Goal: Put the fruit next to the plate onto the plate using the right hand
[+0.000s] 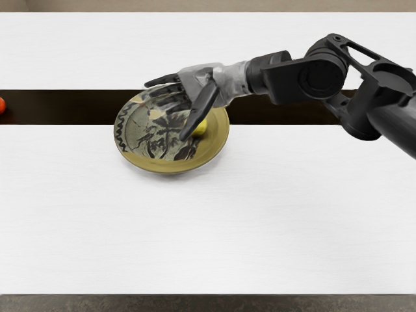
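Note:
An olive-green plate (140,153) with dark leaf patterns lies on the white table, left of centre. A small yellow fruit (201,127) lies on the plate's right inner part, mostly hidden behind my fingers. My right hand (185,97) reaches in from the right and hovers over the plate's upper right. Its fingers are spread and relaxed, with one dark finger (198,110) pointing down in front of the fruit. The hand does not appear to be clamped around the fruit. The left arm does not show.
A dark gap (58,107) runs across the table behind the plate. A small red-orange object (2,104) sits at the far left edge in that gap. The white tabletop (208,227) stretches wide in front of the plate.

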`<state>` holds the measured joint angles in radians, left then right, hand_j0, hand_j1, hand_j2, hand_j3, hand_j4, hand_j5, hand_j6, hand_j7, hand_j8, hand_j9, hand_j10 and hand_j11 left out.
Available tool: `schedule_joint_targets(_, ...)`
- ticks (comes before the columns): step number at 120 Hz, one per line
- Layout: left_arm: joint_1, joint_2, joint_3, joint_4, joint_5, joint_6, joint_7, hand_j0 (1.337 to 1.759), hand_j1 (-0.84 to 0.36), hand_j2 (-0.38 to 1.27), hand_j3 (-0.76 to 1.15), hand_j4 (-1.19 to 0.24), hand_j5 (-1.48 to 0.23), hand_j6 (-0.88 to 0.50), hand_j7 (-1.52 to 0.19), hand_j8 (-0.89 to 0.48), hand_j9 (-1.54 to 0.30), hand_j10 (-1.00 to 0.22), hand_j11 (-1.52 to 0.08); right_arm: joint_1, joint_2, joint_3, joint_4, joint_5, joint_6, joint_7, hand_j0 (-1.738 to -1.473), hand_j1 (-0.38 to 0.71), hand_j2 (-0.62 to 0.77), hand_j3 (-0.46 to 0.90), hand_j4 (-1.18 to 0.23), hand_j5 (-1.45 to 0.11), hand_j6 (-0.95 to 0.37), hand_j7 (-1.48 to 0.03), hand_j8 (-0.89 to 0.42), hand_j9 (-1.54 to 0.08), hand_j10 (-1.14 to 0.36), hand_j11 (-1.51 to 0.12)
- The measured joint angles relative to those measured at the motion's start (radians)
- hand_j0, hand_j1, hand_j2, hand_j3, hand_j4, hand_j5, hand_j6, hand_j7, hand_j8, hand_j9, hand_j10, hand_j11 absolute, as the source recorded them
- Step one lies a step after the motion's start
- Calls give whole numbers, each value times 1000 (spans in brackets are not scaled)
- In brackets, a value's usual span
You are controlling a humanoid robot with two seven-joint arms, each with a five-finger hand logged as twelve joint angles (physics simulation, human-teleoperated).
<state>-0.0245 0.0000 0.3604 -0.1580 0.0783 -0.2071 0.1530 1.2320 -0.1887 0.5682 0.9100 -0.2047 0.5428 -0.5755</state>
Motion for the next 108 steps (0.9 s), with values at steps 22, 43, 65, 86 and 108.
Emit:
schedule_joint_targets(22,0,0,0,0,0,0,0,1658,69,46,0,-233,-303,-233,-303,-233,-303,-233,-303,-59,-95,50,4,129,56,-2,-1658,-299,-8,0,-42,-55,-42,-55,-42,-55,-42,-55)
schedule_joint_targets(43,0,0,0,0,0,0,0,1658,69,46,0,-233,-303,-233,-303,-233,-303,-233,-303,-107,-194,58,6,254,66,-6,-1658,-301,-8,0,-40,-52,-40,-52,-40,-52,-40,-52)
schedule_joint_targets(65,0,0,0,0,0,0,0,1658,69,46,0,-233,-303,-233,-303,-233,-303,-233,-303,-160,-301,57,8,357,68,-8,-1658,-302,-8,0,-39,-51,-38,-52,-38,-51,-39,-51)
schedule_joint_targets(86,-1,0,0,0,0,0,0,1658,69,47,0,-233,-303,-233,-303,-233,-303,-233,-303,-216,-433,54,73,446,68,-9,-1658,-302,-8,0,-38,-51,-38,-52,-38,-51,-38,-51)
schedule_joint_targets(108,-1,0,0,0,0,0,0,1658,69,47,0,-233,-303,-233,-303,-233,-303,-233,-303,-269,-535,51,104,514,68,-9,-1658,-302,-8,0,-38,-51,-37,-52,-37,-52,-38,-52)
